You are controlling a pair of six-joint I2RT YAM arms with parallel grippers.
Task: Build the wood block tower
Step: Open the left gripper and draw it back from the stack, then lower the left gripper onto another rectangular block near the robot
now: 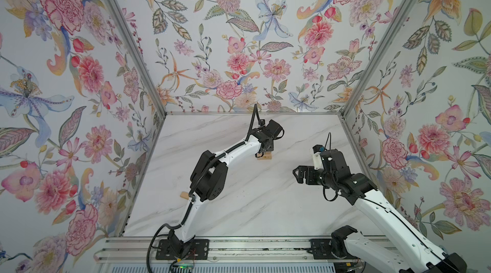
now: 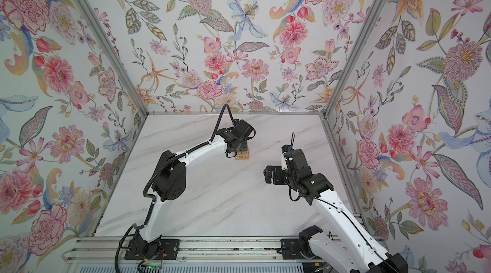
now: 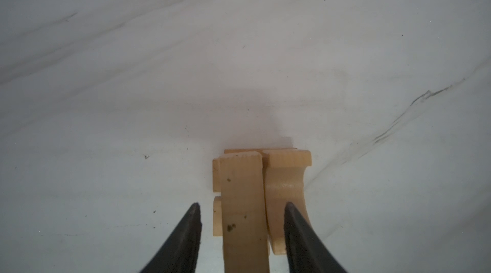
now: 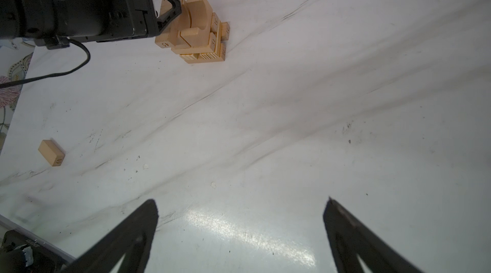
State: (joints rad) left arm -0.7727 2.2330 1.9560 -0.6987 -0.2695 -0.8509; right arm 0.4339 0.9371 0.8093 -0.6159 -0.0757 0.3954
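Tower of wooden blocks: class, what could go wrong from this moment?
1. The left jaws straddle the top bar, close beside the arch block; a crooked lift might drag either off the tower.
2. The loose block lies by the left arm's elbow; fetching it could nudge it away.

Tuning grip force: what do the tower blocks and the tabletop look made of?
The tower blocks: pale wood, apparently unvarnished; matte tan faces, faint grain, engraved numbers. The tabletop: glossy white marble-look surface, grey veins, glare patch; stone or laminate, cannot tell.
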